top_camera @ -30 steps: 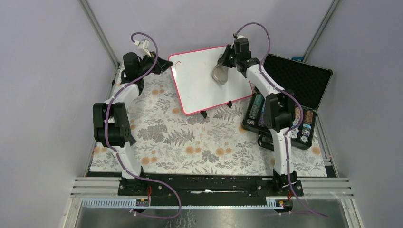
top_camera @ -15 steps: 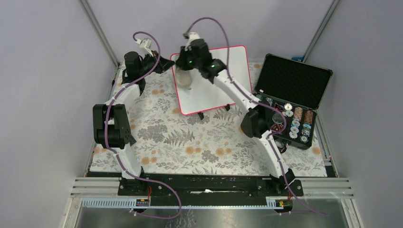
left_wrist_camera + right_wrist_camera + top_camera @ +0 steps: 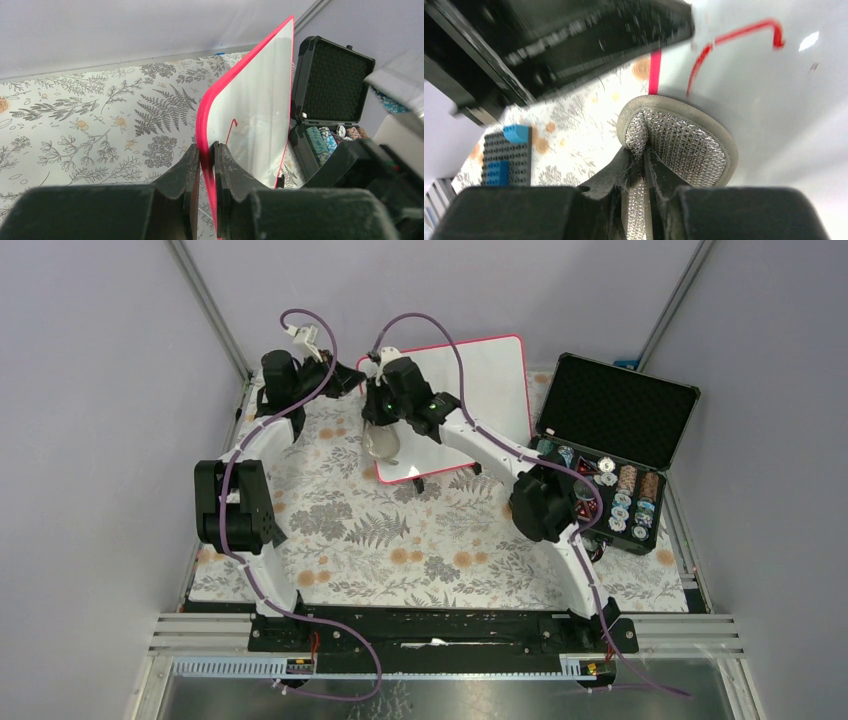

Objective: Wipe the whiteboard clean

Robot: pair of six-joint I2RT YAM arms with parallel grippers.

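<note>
At the left, the left gripper (image 3: 206, 150) has its jaws pinching the pink rim of the whiteboard (image 3: 485, 380) at its far left corner. This seems to steady the board, which stands tilted over the floral cloth (image 3: 400, 540). A red hooked stroke (image 3: 729, 39) shows on the white face close to that rim. Just beside the stroke, at the board's left edge, the right gripper (image 3: 644, 156) has its jaws pressed tight on a silvery mesh pad (image 3: 686, 137), whose rounded face seems to lie against the board. The black case (image 3: 620, 400) stands open at the right, apart from the work. The step in hand looks like wiping. The next move probably calls for carrying the pad across the red stroke with even pressure while the left grip braces the board
</note>
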